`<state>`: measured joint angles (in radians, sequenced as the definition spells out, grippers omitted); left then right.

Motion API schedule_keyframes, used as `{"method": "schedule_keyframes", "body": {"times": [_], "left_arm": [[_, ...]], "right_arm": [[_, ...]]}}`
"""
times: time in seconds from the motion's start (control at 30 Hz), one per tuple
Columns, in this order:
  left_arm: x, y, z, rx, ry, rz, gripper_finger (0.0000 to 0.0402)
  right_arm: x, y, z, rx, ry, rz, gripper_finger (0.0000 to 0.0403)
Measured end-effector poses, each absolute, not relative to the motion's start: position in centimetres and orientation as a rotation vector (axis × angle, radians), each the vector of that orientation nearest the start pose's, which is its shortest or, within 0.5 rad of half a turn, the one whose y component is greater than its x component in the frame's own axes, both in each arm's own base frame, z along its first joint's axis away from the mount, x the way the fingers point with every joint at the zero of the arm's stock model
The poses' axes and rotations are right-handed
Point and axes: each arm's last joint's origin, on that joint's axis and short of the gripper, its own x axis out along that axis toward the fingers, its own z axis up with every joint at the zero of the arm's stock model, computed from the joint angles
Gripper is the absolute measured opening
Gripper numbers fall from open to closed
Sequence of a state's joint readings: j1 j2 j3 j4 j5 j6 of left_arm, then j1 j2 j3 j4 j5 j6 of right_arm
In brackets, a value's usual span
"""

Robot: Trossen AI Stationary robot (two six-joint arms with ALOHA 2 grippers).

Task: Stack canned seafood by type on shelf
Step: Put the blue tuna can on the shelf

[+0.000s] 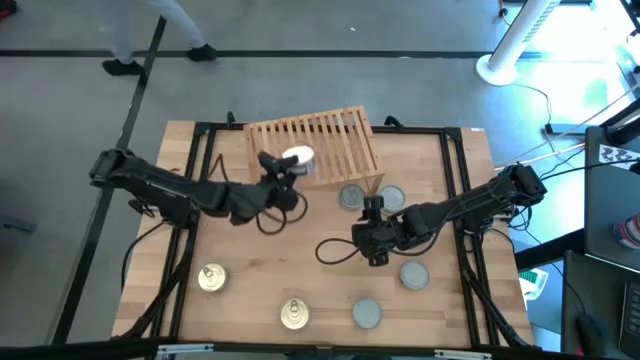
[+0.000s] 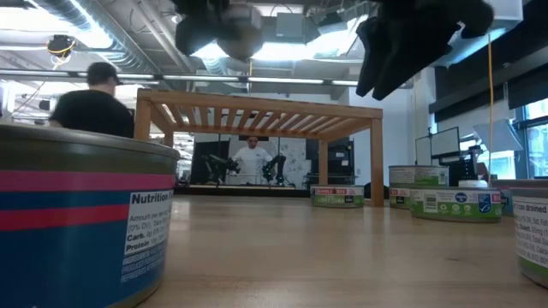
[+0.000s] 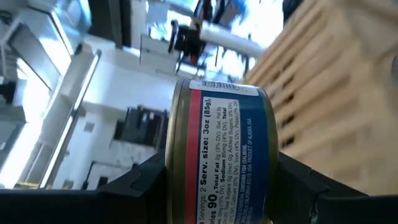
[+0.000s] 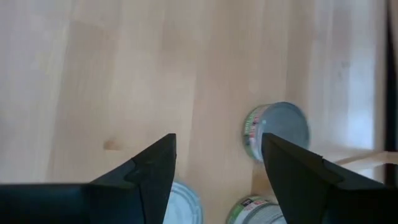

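**Wooden tabletop, tins scattered, one tin raised at the shelf**

Pale wood tabletop [image 1: 250, 270], framed in dark rails, grey floor around it.

Nearest the front edge: gold-topped tin [image 1: 293, 316], silver-grey tin [image 1: 367, 314] just beside it to the right, another gold-topped tin [image 1: 210, 277] further left. Seen close in the low view, a tin with blue wall, pink band and white nutrition label [image 2: 77, 222].

Mid-table, right side: right gripper [image 1: 373, 250] hanging over bare wood, fingers [image 4: 149, 168] spread wide, nothing between them. Silver-grey tin [image 1: 414, 273] just beside it toward the front. Green-and-white labels on the silver-topped tins [image 2: 454, 204] in the low view.

Further back: two silver-grey tins [image 1: 352, 196] [image 1: 391, 197] side by side, standing on the table at the shelf's front right corner, not on it.

Left of those: left gripper [image 1: 290, 168] closed on a gold-topped tin [image 1: 297, 158], held up at the shelf's front edge, overlapping the slats from above. In the left wrist view, that tin [image 3: 224, 149] gripped on its flat faces, held about level, gold rim, blue wall, red stripe, printed serving text.

Behind: shelf [image 1: 330, 140], light wood slats on short legs, sitting slightly askew near the table's far edge. From table height, its top [image 2: 257, 107] looks bare apart from the held tin above it.

Beyond the table: a person in a dark top and cap [image 2: 90, 98], another person in white [image 2: 253, 158] far back.
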<state>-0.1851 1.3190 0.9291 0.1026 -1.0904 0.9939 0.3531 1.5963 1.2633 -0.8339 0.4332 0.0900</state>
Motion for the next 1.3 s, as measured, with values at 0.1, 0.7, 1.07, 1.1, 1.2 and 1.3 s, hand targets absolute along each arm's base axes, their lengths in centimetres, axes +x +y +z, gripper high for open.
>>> {"method": "schedule_keyframes", "body": {"times": [0.1,0.7,1.07,1.1,1.2,1.3], "left_arm": [[27.7,-0.9,29.5,1.110,0.768,0.731,0.0198],[26.4,6.2,27.8,1.088,1.055,0.718,0.0198],[25.7,7.8,27.1,1.046,1.133,0.663,0.0207],[25.6,7.8,27.0,1.044,1.135,0.658,0.0207],[25.6,7.8,27.0,1.037,1.130,0.661,0.0207],[25.6,7.8,27.0,1.035,1.129,0.661,0.0207]], "right_arm": [[30.2,9.5,26.0,-0.422,1.025,-0.188,0.0237],[35.9,-1.7,29.6,-0.414,0.594,-0.326,0.0237],[35.4,-7.8,29.8,-0.287,0.563,-0.359,0.0237],[35.3,-8.1,29.8,-0.282,0.563,-0.360,0.0237],[35.1,-8.8,29.8,-0.269,0.562,-0.355,0.0237],[35.1,-8.9,29.8,-0.266,0.561,-0.348,0.0237]]}}
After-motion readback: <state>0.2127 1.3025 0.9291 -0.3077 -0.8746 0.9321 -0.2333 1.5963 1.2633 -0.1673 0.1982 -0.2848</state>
